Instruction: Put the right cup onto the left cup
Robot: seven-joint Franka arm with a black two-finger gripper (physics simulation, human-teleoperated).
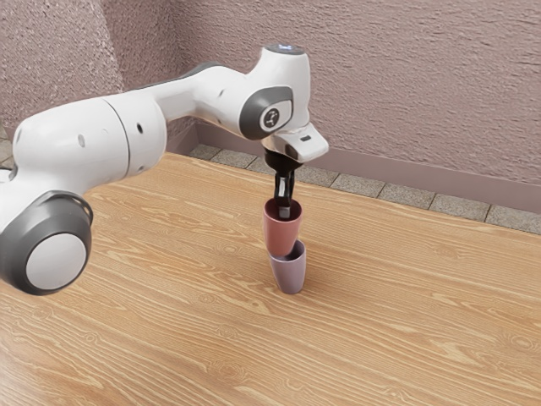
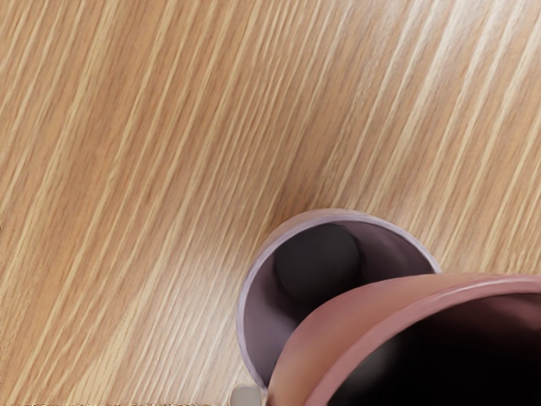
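Exterior view: fingers (image 1: 285, 211) gripping tapered pink cup (image 1: 282, 235), lifted; tapered lavender cup (image 1: 291, 276) below them. Nesting remains; cup-to-cup contact unclear.

We see two cups, one up high and one down low. The pink-red cup (image 1: 282, 235) is the high one. It is round, smooth and wider at the top, with its open mouth up. It looks about upright, off the bench (image 1: 152, 296), with its bottom by the mouth of the other cup. We can't tell if the two cups touch. The light purple cup (image 1: 291, 275) stands on the bench with its open mouth up. It gets thinner toward the bottom too. In the wrist view, the pink-red cup hides part of its round mouth, and its inside looks dark.
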